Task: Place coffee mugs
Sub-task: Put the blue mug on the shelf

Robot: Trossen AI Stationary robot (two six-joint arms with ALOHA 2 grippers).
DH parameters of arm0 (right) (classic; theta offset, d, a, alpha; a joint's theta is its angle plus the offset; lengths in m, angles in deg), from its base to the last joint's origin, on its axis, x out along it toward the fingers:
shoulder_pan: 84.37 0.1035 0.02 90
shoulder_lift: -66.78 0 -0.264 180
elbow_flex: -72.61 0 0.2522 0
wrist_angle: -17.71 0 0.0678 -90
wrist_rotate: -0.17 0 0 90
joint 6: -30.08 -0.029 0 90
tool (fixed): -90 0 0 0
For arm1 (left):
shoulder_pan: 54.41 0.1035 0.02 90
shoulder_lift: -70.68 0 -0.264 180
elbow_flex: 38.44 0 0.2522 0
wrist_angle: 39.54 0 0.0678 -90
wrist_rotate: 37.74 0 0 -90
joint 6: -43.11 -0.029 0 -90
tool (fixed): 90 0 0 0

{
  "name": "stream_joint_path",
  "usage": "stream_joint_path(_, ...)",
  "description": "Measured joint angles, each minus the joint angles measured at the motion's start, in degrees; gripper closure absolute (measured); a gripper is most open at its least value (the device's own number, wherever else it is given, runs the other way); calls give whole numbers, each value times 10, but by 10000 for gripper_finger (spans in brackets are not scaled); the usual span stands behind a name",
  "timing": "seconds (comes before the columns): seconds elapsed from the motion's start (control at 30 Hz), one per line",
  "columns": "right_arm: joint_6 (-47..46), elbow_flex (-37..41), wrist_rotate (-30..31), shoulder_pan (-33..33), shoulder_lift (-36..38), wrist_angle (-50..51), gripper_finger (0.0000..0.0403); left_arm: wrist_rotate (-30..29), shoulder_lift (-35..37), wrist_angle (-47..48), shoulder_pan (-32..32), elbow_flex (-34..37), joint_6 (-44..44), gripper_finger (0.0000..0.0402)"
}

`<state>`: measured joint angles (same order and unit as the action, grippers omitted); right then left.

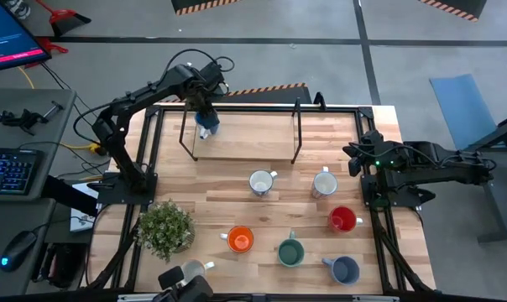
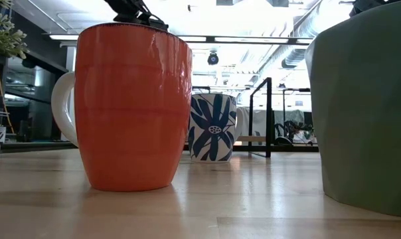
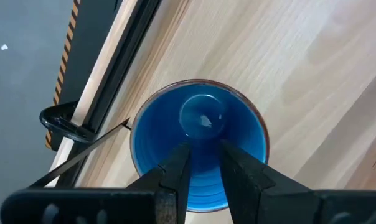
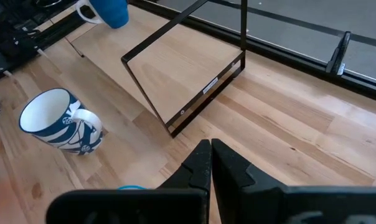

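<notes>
At the blue mug, your left gripper (image 3: 203, 163) has its fingers part open over the raised shelf (image 1: 245, 143). Your right gripper (image 4: 210, 163) waits at the worktop's (image 1: 262, 218) right edge, fingers together.

Glossy blue ceramic mug (image 3: 199, 140): bright blue inside, thin brownish rim; blue outside too, white handle in the right wrist view. Glossy orange ceramic mug (image 2: 134, 106): orange outside and inside, white handle, dark speckled rim. White ceramic mug with navy leaf-and-flower pattern (image 4: 60, 121): white inside, white handle. Red ceramic mug (image 1: 342, 220): red inside. Sage green ceramic mug (image 1: 290, 251): darker teal-green inside. Slate-blue ceramic mug (image 1: 344, 269): greyish blue throughout. Pale cream ceramic mug (image 1: 324, 182): off-white. Thin metal rack frame (image 4: 194, 74): black, small white label. Light wooden table top (image 1: 262, 210): pale blond planks. Leafy potted plant (image 1: 165, 229): green. Both arms: black.
</notes>
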<state>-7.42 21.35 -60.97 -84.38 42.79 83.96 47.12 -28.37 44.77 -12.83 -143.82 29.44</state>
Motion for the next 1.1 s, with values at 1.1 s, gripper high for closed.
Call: stream_joint_path(1.1,1,0,-20,0,0,0,402,-106,-63,1,16,0,15,328)
